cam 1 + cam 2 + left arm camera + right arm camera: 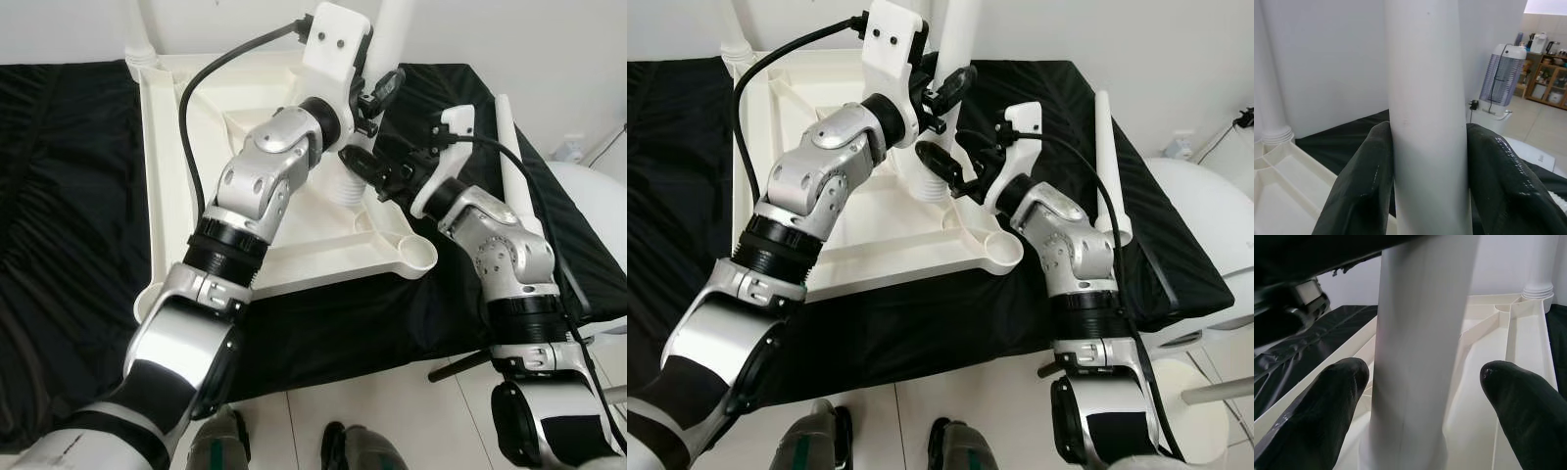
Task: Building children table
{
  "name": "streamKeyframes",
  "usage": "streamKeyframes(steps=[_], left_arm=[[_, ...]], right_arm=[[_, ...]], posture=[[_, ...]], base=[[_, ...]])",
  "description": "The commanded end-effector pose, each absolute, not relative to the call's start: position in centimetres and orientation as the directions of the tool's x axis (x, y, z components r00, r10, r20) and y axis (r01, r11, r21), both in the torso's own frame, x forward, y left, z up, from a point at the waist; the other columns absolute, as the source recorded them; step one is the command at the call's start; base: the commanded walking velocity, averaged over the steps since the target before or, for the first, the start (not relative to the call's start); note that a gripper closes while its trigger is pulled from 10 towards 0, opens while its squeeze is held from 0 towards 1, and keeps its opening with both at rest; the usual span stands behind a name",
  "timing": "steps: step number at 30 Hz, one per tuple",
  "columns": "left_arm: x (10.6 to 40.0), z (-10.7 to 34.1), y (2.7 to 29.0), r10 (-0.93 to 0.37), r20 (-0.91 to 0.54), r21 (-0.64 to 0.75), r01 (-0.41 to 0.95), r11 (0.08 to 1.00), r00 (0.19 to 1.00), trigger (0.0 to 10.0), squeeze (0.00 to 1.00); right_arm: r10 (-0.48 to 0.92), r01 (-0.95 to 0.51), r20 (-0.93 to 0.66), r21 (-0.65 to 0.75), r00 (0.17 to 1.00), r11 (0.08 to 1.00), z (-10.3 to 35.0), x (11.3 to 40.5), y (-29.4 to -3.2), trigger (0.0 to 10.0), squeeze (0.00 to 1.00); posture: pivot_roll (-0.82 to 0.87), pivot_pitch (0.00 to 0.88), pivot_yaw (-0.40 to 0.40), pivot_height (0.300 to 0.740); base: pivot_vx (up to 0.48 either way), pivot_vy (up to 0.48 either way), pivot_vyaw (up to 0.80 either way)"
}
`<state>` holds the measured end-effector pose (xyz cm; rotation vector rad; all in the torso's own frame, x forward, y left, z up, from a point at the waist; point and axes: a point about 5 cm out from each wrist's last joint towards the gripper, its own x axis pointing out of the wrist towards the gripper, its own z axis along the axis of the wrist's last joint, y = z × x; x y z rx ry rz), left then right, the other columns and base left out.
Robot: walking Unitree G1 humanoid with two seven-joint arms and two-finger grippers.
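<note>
Okay, I'm looking down at the white tabletop, which lies upside down on the black cloth, ribs and corner sockets facing up. One white table leg is held upright above the tabletop near its right edge, ribbed base not in any socket. My left gripper is on that leg well above the base, and in the left wrist view both black fingers press flat against the tube on either side, so I've got it clamped. My right gripper sits lower, near the ribbed base; in the right wrist view the leg runs between its fingertips, but I see a gap on one side, the far fingertip clear of the tube, so those fingers are spread and not gripping. A second leg already stands in the far left corner of the tabletop. A spare leg lies loose on the cloth just to the right of my right arm. The near right corner socket is unfilled. My own feet show on the pale floor below
</note>
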<state>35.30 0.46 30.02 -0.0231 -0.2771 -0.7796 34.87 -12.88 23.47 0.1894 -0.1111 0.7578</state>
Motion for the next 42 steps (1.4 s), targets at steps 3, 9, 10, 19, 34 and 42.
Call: streamKeyframes(steps=[3,9,10,19,34,42], left_arm=[[34.4,30.2,-0.5,-0.755,0.257,0.126,0.754,0.645,0.603,10.0,0.00],[34.2,30.2,-0.7,-0.759,0.258,0.124,0.759,0.639,0.597,10.0,0.00],[34.2,30.2,-0.8,-0.761,0.258,0.124,0.760,0.638,0.596,10.0,0.00],[33.9,30.0,-1.0,-0.769,0.254,0.132,0.767,0.628,0.586,10.0,0.00],[32.4,29.8,-1.6,-0.849,0.228,0.153,0.844,0.515,0.477,10.0,1.00],[31.6,30.0,-1.0,-0.889,0.180,0.200,0.870,0.452,0.420,10.0,0.00]], right_arm=[[0.671,-0.692,0.176,0.123,0.720,0.711,23.9,35.3,-12.7,10.0,0.00],[0.670,-0.691,0.174,0.126,0.721,0.711,24.0,35.6,-12.6,4.7,0.00],[0.668,-0.689,0.172,0.131,0.724,0.712,23.9,35.7,-12.6,2.7,0.00],[0.654,-0.675,0.169,0.151,0.737,0.722,23.9,36.2,-12.8,0.0,0.00],[0.612,-0.638,0.185,0.168,0.769,0.752,23.9,36.9,-13.3,10.0,0.00],[0.577,-0.612,0.218,0.161,0.787,0.774,24.2,37.2,-13.6,10.0,0.00]], posture=[[0.02,0.096,-0.097,0.740],[0.02,0.096,-0.098,0.740],[0.02,0.095,-0.098,0.740],[0.02,0.093,-0.098,0.740],[0.02,0.087,-0.102,0.740],[0.03,0.080,-0.099,0.740]], base=[[0.000,0.000,0.00],[0.000,0.000,0.00],[0.000,0.000,0.00],[0.000,0.000,0.00],[0.000,0.000,0.00],[0.000,0.000,0.00]])
